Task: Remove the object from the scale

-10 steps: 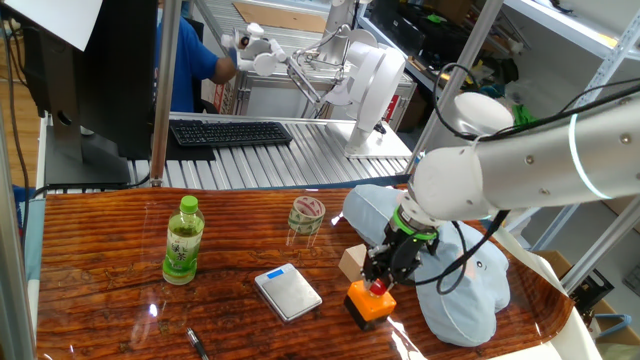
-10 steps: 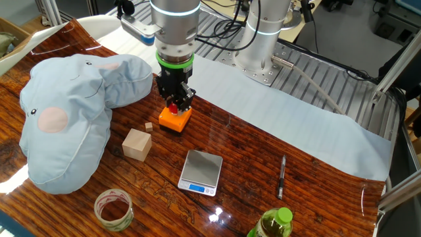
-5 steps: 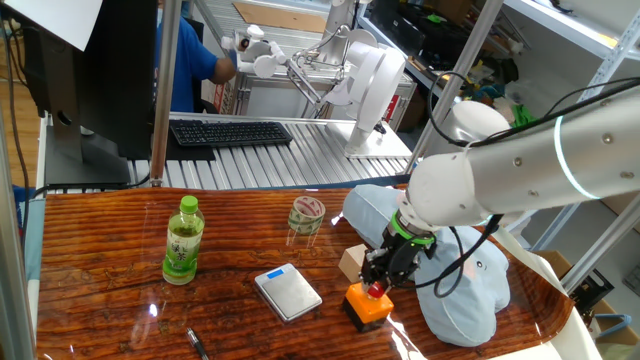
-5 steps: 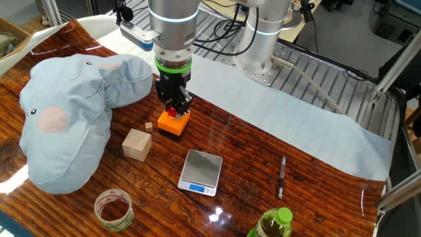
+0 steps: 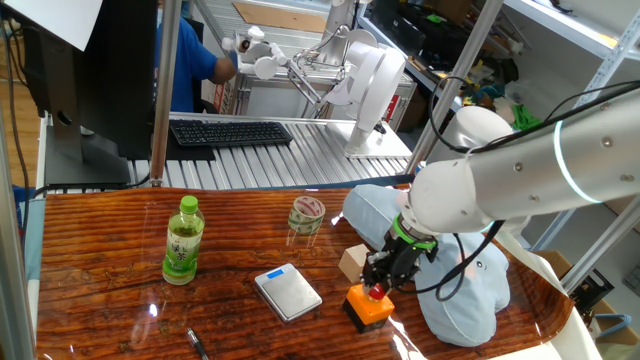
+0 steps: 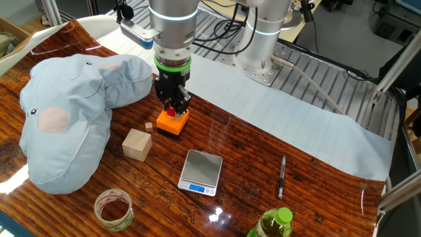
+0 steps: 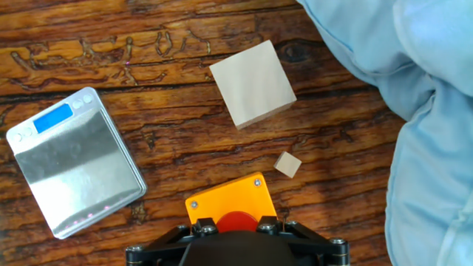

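Observation:
The object, an orange box point(image 5: 368, 305) with a red button and a black base, stands at table level to the right of the scale point(image 5: 288, 291). It is off the scale and apart from it. My gripper point(image 5: 379, 284) comes down on it from above, and its jaws are closed on either side of the red button. In the other fixed view the gripper point(image 6: 172, 108) grips the box point(image 6: 173, 122) behind the scale point(image 6: 200, 170). In the hand view the box point(image 7: 225, 201) sits between my fingers, and the bare scale point(image 7: 74, 166) lies at the left.
A tan wooden cube point(image 6: 137, 144) and a tiny wooden cube point(image 6: 149, 126) lie close beside the box. A large blue plush point(image 6: 59, 125) fills that side. A tape roll point(image 6: 113, 207), a green bottle point(image 5: 183, 240) and a pen point(image 6: 281, 176) lie further off.
The gripper and the orange box have shifted very slightly over the table. The scale has not moved.

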{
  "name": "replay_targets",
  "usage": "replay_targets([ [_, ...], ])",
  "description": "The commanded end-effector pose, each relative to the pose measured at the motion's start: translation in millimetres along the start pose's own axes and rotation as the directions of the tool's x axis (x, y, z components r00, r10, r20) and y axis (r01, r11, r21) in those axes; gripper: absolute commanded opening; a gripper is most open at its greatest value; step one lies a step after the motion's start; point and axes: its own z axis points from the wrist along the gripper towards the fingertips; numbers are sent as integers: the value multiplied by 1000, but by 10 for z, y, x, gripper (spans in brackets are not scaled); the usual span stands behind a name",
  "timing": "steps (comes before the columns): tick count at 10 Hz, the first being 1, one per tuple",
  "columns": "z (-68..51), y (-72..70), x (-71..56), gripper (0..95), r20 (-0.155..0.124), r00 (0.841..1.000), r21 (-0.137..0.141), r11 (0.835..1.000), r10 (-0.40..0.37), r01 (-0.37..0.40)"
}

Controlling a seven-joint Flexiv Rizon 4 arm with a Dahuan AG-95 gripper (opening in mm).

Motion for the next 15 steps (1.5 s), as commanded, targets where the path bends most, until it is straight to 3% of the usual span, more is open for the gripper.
replay_targets([
  [1,-2,-4,6,190,2,998,4,998,58,-58],
  [2,-2,-3,6,380,0,996,1,996,88,-88],
  [3,-6,4,10,760,-1,994,-4,994,105,-105],
  [5,-11,12,14,760,-1,993,-5,993,119,-119],
  [6,-11,12,14,950,-2,992,-4,992,129,-129],
  [7,-27,20,18,760,-6,991,-4,991,131,-131],
  [10,-266,72,71,760,-75,990,19,993,121,-120],
  [11,-394,78,100,570,-86,990,27,994,109,-107],
  [12,-514,58,121,190,-107,989,31,995,99,-96],
  [13,-604,35,136,190,-126,988,33,996,91,-88],
  [14,-675,16,151,0,-143,986,34,996,86,-82],
  [15,-800,-11,188,0,-185,976,50,993,116,-108],
])
